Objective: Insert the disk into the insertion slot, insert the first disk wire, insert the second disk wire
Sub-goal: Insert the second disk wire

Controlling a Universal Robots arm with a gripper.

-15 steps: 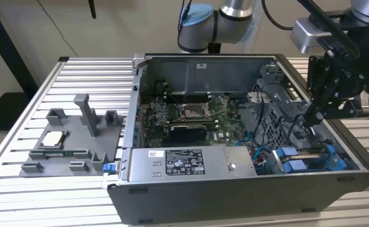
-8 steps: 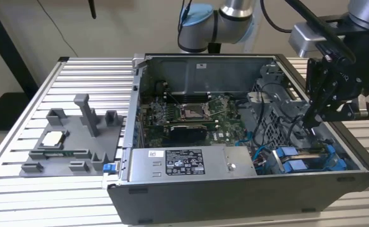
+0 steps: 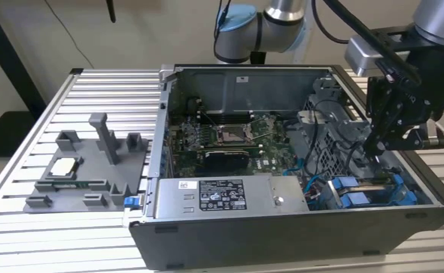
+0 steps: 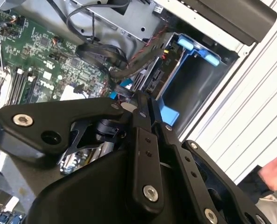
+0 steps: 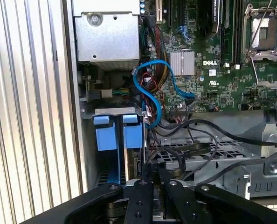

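The disk's blue carrier (image 3: 358, 196) sits in the insertion slot (image 3: 403, 196) at the case's front corner, on the exterior view's right. Its blue tabs (image 5: 106, 136) show in the first wrist view and in the second. The disk's connector end (image 4: 155, 80) faces the motherboard. My black gripper (image 3: 375, 151) hangs just above the bay, beside the cage. Its fingers (image 4: 142, 105) are pressed together, and a black disk wire (image 5: 148, 148) runs straight into them (image 5: 155, 173). The wire's plug is hidden between the fingers.
A blue data cable (image 5: 152, 100) loops by the bay among black wires over a perforated cage (image 5: 199, 156). The motherboard (image 3: 229, 139) and labelled power supply (image 3: 222, 196) fill the case. A grey fixture (image 3: 85, 165) lies on the slatted table. A hand (image 4: 274, 171) shows outside the case.
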